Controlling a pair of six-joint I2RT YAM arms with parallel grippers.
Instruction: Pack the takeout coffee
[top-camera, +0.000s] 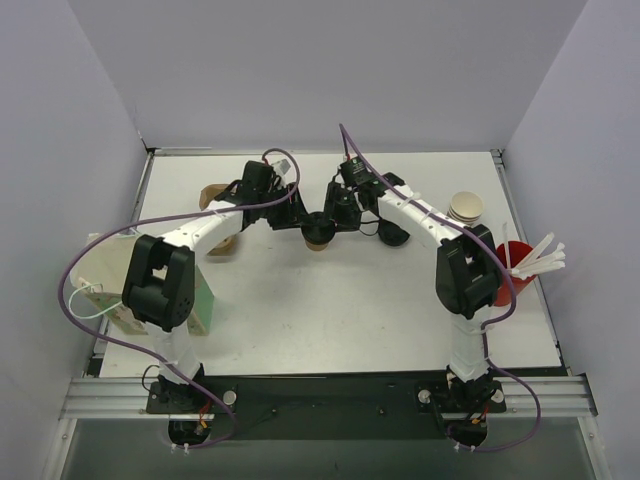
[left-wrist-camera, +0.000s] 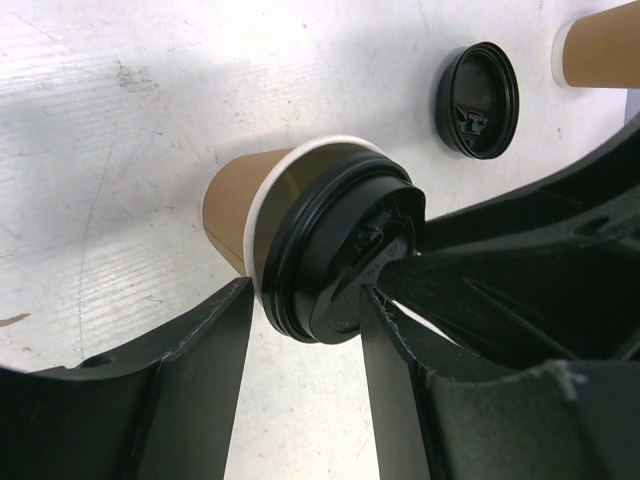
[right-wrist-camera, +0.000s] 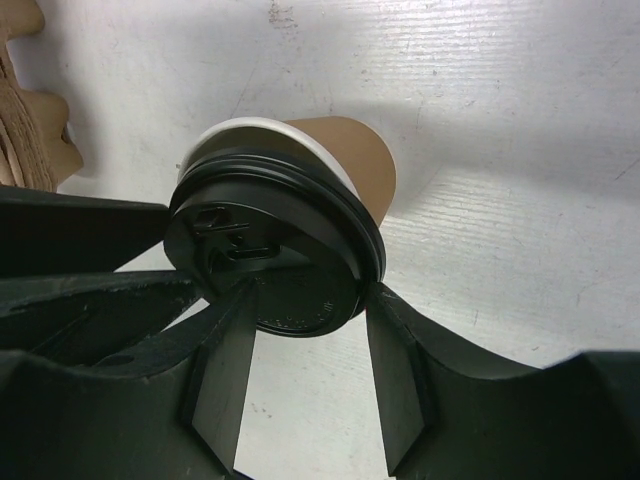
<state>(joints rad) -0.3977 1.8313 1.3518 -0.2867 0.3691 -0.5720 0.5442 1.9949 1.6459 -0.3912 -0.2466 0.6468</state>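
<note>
Cup (left-wrist-camera: 235, 195) sits right betw L pincer (left-wrist-camera: 307, 295) jaws, lid (left-wrist-camera: 330, 250) toward it, axis running away to base. R pincer (right-wrist-camera: 311, 292) straddles same lid from opp side. Both jaws apart; clamped or just touching, can't tell. Neither arm nearer.

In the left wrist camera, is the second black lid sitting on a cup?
No, the second black lid lies on the white table, with no cup under it.
</note>
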